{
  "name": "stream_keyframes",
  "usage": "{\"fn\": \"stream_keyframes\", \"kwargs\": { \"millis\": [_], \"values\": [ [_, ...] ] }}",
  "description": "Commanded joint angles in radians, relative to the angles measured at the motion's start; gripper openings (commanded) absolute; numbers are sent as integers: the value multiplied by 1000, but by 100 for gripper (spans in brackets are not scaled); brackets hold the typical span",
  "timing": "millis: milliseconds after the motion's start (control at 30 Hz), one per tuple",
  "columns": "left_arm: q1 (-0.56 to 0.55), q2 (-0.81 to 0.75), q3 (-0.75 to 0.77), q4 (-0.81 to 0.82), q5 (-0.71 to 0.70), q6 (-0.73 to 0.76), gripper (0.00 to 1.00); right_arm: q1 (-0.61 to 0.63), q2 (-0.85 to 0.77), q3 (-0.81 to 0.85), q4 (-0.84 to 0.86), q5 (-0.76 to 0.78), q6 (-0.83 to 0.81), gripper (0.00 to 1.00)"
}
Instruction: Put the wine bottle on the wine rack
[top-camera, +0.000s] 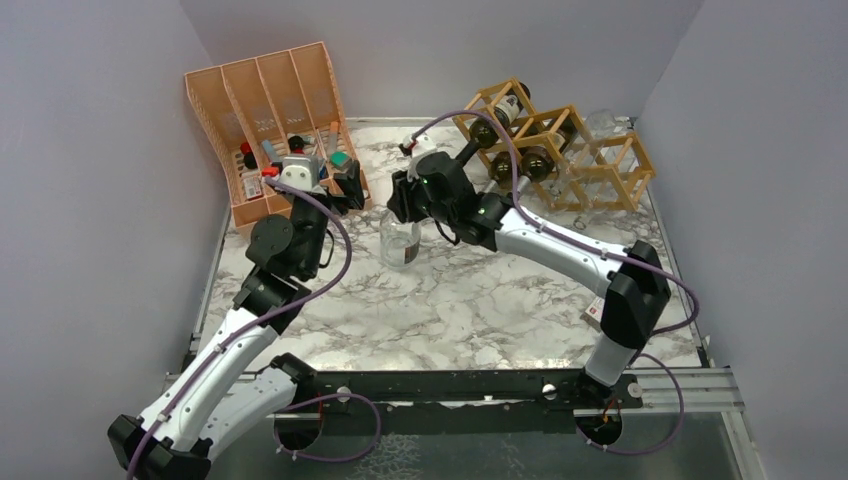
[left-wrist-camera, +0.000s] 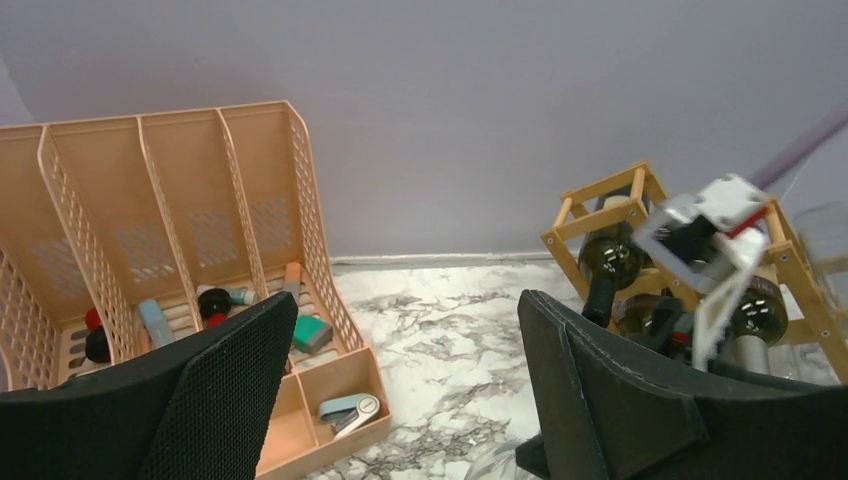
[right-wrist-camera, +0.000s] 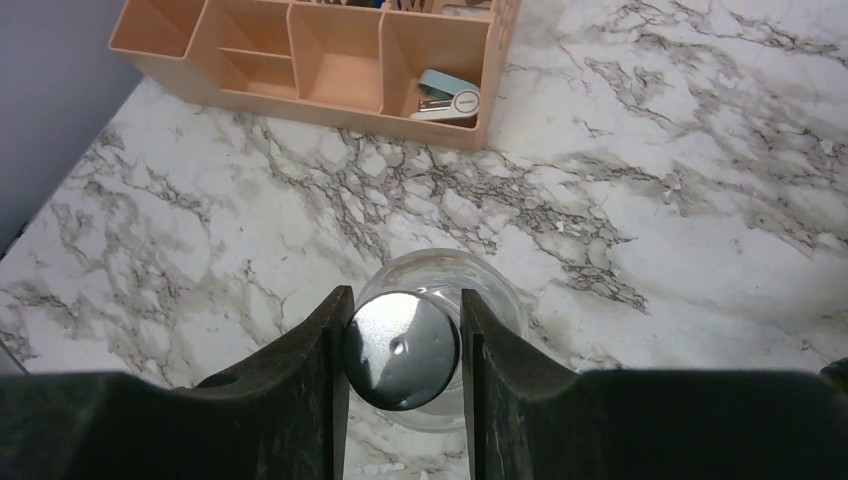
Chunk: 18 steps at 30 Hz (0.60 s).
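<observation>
A clear glass wine bottle (top-camera: 400, 243) with a shiny metal cap (right-wrist-camera: 402, 350) stands upright on the marble table, left of centre. My right gripper (right-wrist-camera: 404, 305) reaches it from the right, tilted somewhat down, and is shut on the capped neck, one finger on each side. The wine rack (top-camera: 565, 150), a light wooden frame of diamond-set cells, stands at the back right and holds several dark bottles (top-camera: 535, 160); it also shows in the left wrist view as the rack (left-wrist-camera: 600, 215). My left gripper (left-wrist-camera: 405, 320) is open and holds nothing, hovering by the organiser's front, left of the bottle.
An orange-pink plastic organiser (top-camera: 262, 110) with small items fills the back left corner; a pale blue stapler (right-wrist-camera: 447, 96) lies in its front compartment. Grey walls close in three sides. Bare marble lies between the bottle and the rack.
</observation>
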Motion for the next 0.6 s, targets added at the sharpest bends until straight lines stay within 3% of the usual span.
{"fn": "stream_keyframes", "kwargs": {
  "millis": [0, 133, 267, 567],
  "values": [
    [0, 37, 16, -20, 7, -28, 87, 8, -105, -186, 149, 96, 41, 9],
    [0, 90, 40, -43, 17, -43, 89, 7, -219, -405, 264, 131, 65, 2],
    [0, 165, 75, -78, 52, -64, 91, 8, -333, -608, 324, 136, 76, 1],
    [9, 325, 199, -212, 203, -101, 93, 8, -577, -862, 239, -11, 106, 1]
  ]
}}
